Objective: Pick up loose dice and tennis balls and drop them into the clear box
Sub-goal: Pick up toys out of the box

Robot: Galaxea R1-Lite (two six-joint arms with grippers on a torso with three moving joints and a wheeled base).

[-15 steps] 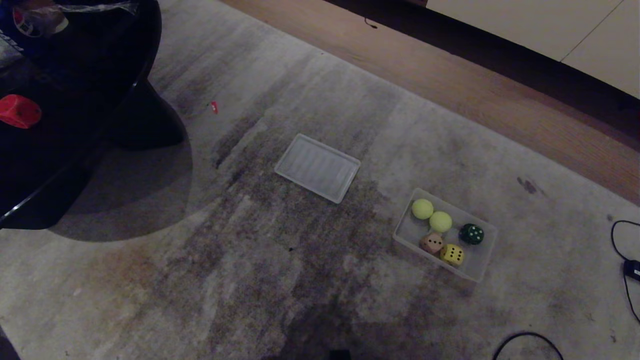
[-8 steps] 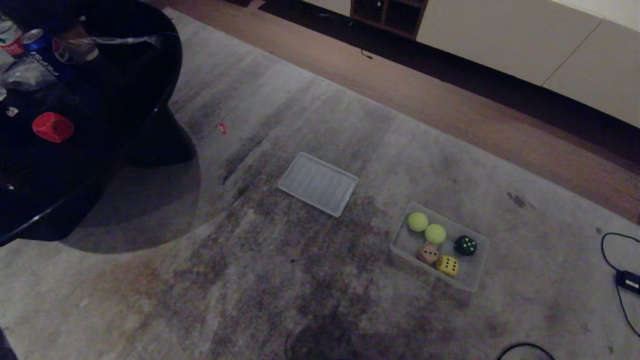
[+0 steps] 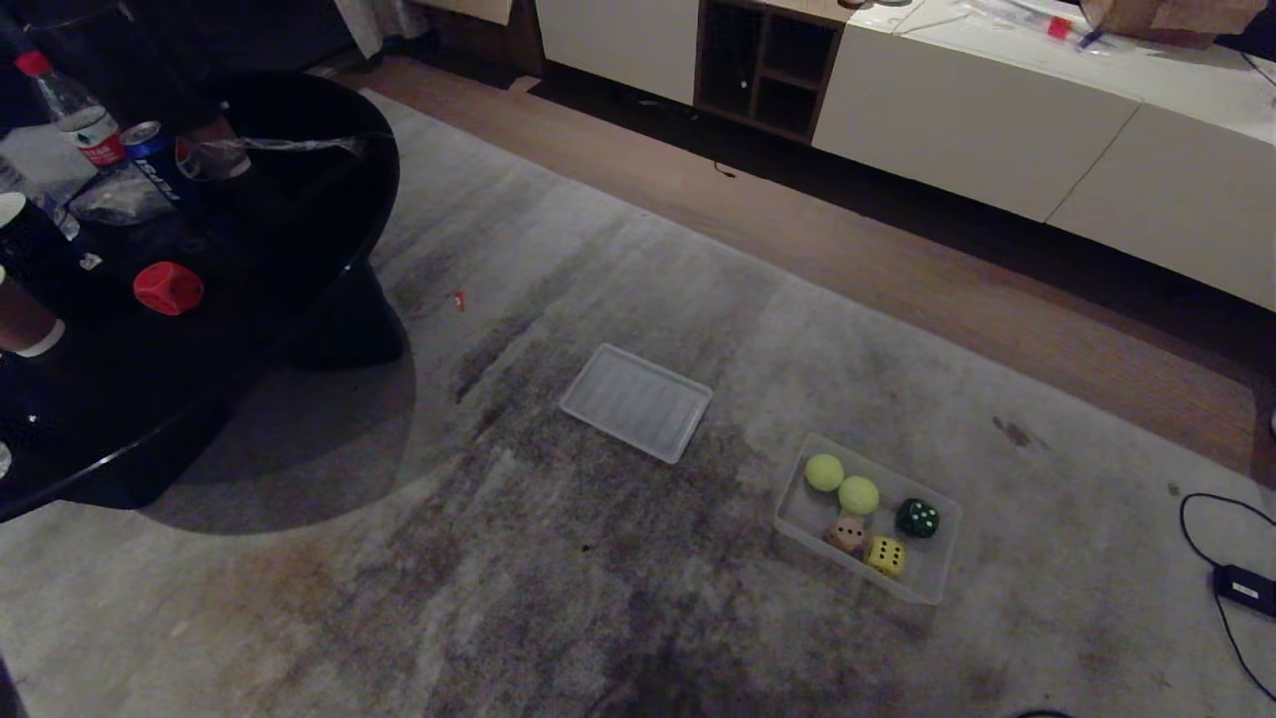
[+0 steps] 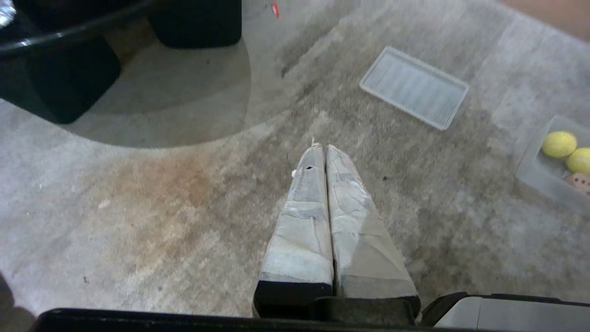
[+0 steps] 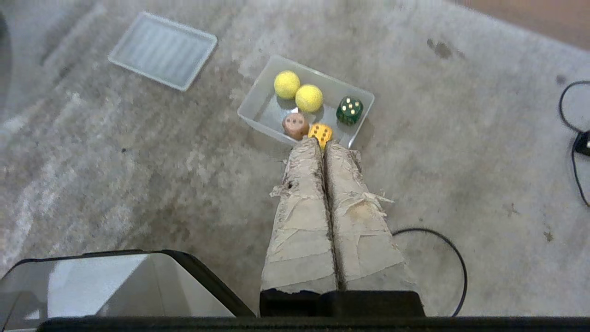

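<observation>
The head camera has tilted up over the last second: the whole scene slides down the view, and the white cabinet (image 3: 957, 110) and more of the black table (image 3: 249, 299) come into sight, while the things on the rug keep their places relative to each other. With the wider look, a red die (image 3: 168, 288) shows on the table, near a can (image 3: 152, 148) and a bottle (image 3: 72, 110). I judge this die to be the one loose piece left, so the robot likely needs to go to the table next.

The clear box (image 3: 937, 588) sits on the rug (image 3: 399, 598) at the lower right, holding two tennis balls (image 3: 824, 472), a tan die (image 3: 847, 533), a yellow die (image 3: 884, 555) and a green die (image 3: 917, 518). The ribbed lid (image 3: 636, 402) lies flat on the rug, apart from the box.

Neither arm shows in the head view. The left gripper (image 4: 320, 146) hangs above bare rug, jaws pressed together and empty. The right gripper (image 5: 325, 140) hangs above the rug just short of the box's near wall, jaws also closed on nothing
</observation>
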